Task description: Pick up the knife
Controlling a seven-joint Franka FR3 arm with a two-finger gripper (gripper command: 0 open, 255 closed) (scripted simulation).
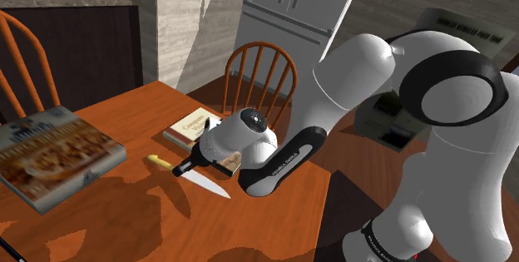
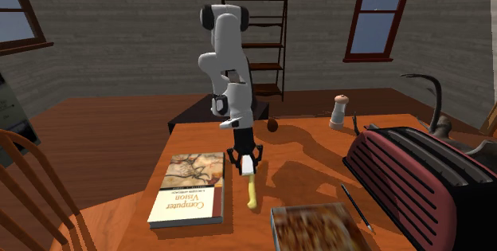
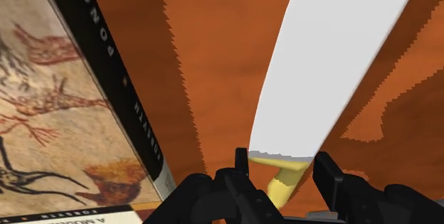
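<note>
The knife (image 1: 204, 183) lies flat on the brown wooden table (image 1: 125, 219), white blade toward the stand and yellow handle (image 1: 158, 161) pointing away. My gripper (image 1: 182, 169) is down at the spot where handle meets blade. From the wrist, the black fingers (image 3: 242, 164) clasp the base of the white blade (image 3: 334, 66) from both sides, the yellow handle (image 3: 279, 187) between them. Across the table, the gripper (image 2: 248, 163) stands upright over the knife (image 2: 252, 193), just beside a book (image 2: 189, 187).
The "Computer Vision" book (image 1: 191, 129) lies close beside the gripper. A flat printed box (image 1: 54, 156) sits on the table's far side. A dark red toaster (image 2: 422, 174), a pencil (image 2: 357, 207) and a pepper mill (image 2: 340, 110) are on the table. A wooden chair (image 1: 259, 69) stands at its edge.
</note>
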